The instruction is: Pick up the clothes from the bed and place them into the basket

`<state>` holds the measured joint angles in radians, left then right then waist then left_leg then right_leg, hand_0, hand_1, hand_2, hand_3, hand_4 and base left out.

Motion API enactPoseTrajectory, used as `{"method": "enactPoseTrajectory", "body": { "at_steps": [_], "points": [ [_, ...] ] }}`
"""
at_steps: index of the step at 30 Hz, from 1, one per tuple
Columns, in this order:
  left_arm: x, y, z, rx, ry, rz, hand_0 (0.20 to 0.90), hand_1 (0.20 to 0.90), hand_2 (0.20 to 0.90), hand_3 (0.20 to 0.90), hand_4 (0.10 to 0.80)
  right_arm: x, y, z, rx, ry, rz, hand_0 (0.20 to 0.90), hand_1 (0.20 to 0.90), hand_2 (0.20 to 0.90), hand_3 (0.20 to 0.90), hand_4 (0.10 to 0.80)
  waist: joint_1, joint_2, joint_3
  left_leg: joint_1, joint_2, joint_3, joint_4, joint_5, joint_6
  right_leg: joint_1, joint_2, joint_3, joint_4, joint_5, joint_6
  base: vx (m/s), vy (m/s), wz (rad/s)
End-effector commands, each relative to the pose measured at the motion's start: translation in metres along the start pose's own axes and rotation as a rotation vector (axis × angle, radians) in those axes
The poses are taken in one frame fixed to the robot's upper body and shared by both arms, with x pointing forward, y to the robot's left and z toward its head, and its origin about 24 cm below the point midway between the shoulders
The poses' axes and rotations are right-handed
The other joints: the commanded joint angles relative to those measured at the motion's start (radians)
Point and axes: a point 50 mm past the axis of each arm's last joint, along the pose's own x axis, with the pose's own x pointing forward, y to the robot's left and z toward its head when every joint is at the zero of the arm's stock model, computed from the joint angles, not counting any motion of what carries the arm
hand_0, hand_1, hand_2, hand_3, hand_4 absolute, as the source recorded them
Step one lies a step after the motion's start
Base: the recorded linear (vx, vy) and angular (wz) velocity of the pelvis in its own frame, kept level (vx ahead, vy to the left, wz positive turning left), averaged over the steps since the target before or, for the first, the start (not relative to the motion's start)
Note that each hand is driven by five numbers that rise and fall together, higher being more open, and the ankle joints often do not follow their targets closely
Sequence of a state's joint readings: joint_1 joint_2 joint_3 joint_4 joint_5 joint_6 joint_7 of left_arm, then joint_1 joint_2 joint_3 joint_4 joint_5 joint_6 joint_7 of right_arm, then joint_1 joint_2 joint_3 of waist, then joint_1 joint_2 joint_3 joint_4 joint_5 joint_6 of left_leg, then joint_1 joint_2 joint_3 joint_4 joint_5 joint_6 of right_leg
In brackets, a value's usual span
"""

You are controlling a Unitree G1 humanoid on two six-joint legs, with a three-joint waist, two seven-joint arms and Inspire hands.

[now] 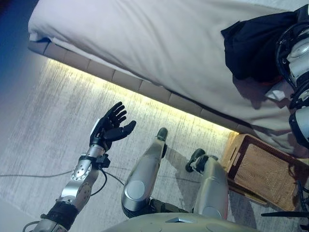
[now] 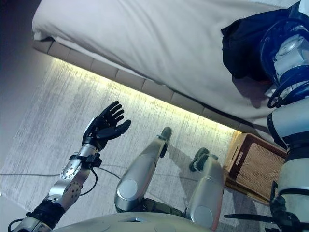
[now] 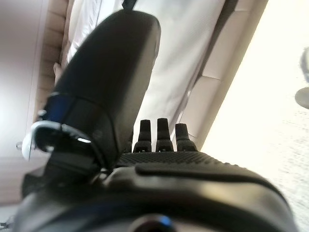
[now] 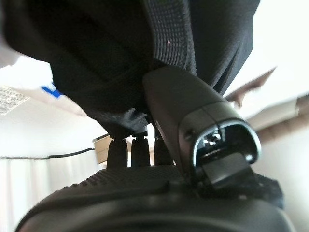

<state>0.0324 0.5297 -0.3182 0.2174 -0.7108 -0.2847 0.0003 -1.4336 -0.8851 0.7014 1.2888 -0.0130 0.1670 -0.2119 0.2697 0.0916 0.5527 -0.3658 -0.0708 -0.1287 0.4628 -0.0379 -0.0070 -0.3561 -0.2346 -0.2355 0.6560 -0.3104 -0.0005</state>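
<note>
A dark garment (image 1: pixel 251 43) hangs bunched just above the right part of the white bed (image 1: pixel 145 38) and casts a shadow on the sheet. My right arm reaches into it from the right. In the right wrist view my right hand (image 4: pixel 145 191) has its thumb and fingers pinched on the dark cloth (image 4: pixel 96 58), which drapes over them. My left hand (image 1: pixel 110 126) is open and empty over the carpet beside the bed, fingers straight; it also shows in the left wrist view (image 3: pixel 169 164). A wicker basket (image 1: pixel 260 169) with a dark frame stands on the floor at the lower right.
The bed's padded base (image 1: pixel 125 79) runs diagonally across the view with a lit strip under it. Grey carpet (image 1: pixel 43 121) lies between the bed and me. The basket stands close against the bed's side.
</note>
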Motion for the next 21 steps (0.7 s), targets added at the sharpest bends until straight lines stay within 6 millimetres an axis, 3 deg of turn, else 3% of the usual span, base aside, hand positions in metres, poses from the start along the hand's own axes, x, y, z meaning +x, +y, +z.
{"method": "enactPoseTrajectory", "body": {
  "at_steps": [1, 7, 13, 21],
  "points": [
    [-0.003, 0.003, -0.001, 0.096, 0.002, 0.000, 0.900, 0.900, 0.900, 0.900, 0.800, 0.004, -0.075, 0.001, 0.053, -0.090, -0.236, 0.300, 0.300, 0.300, 0.200, 0.100, -0.020, -0.095, -0.212, 0.102, 0.024, 0.055, -0.066, -0.115, 0.014, 0.192, 0.092, -0.043, -0.273, 0.122, -0.012, 0.054, -0.007, -0.24],
    [-0.003, -0.003, -0.021, 0.129, 0.106, -0.002, 0.900, 0.900, 0.900, 0.900, 0.800, 0.004, -0.093, -0.005, 0.063, -0.125, -0.226, 0.300, 0.300, 0.300, 0.200, 0.100, -0.088, -0.131, -0.338, 0.285, 0.062, 0.103, -0.323, -0.042, -0.005, 0.330, 0.128, 0.006, -0.527, 0.222, 0.033, 0.073, 0.026, -0.19],
    [0.005, -0.004, -0.031, 0.166, 0.162, -0.012, 0.900, 0.900, 0.900, 0.900, 0.800, 0.001, -0.111, -0.010, 0.129, -0.167, -0.239, 0.300, 0.300, 0.300, 0.200, 0.100, -0.171, -0.146, -0.437, 0.390, 0.094, 0.174, -0.424, -0.037, -0.014, 0.384, 0.136, 0.072, -0.613, 0.269, 0.064, 0.011, 0.042, -0.33],
    [0.013, -0.010, -0.035, 0.206, 0.177, -0.063, 0.900, 0.900, 0.900, 0.900, 0.800, -0.004, -0.099, -0.032, 0.154, -0.182, -0.205, 0.300, 0.300, 0.300, 0.200, 0.100, -0.260, -0.152, -0.472, 0.475, 0.115, 0.246, -0.501, -0.035, -0.025, 0.422, 0.156, 0.153, -0.692, 0.315, 0.084, -0.010, 0.014, -0.42]
  ]
}}
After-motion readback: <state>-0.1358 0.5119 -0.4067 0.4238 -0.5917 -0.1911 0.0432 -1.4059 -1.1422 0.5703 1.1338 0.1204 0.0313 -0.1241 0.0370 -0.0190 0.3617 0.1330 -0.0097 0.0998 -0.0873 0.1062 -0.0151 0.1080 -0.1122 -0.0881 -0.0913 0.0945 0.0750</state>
